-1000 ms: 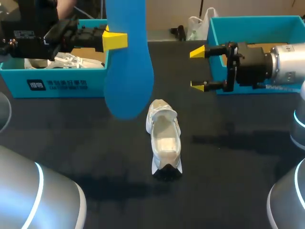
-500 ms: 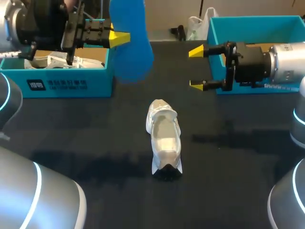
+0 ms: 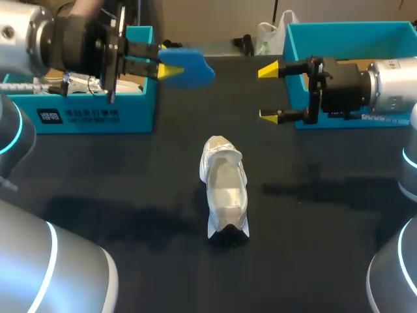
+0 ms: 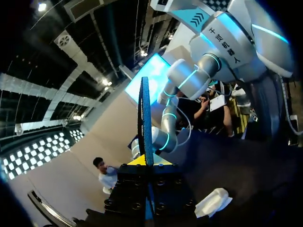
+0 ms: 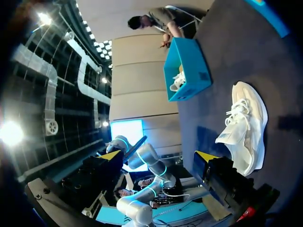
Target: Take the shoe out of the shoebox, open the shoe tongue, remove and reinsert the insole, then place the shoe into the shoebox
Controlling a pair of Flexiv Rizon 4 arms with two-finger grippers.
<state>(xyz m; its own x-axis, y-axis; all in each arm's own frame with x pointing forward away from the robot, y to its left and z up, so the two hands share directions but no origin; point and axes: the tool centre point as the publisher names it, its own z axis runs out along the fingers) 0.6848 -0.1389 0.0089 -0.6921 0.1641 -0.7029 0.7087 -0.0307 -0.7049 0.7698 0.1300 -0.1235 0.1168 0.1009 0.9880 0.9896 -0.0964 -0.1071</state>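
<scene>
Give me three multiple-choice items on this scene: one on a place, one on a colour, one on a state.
1. The shoe rests: A) on the table; B) on a shelf; C) on a stool.
2. The insole in the left end effector is: A) white; B) blue; C) red.
3. The right end effector is: A) shut on the shoe; B) shut on the insole; C) open and empty.

Answers: A, it lies on the dark table between the arms; B, it shows plainly blue; C, its yellow tips stand apart with nothing between.
</scene>
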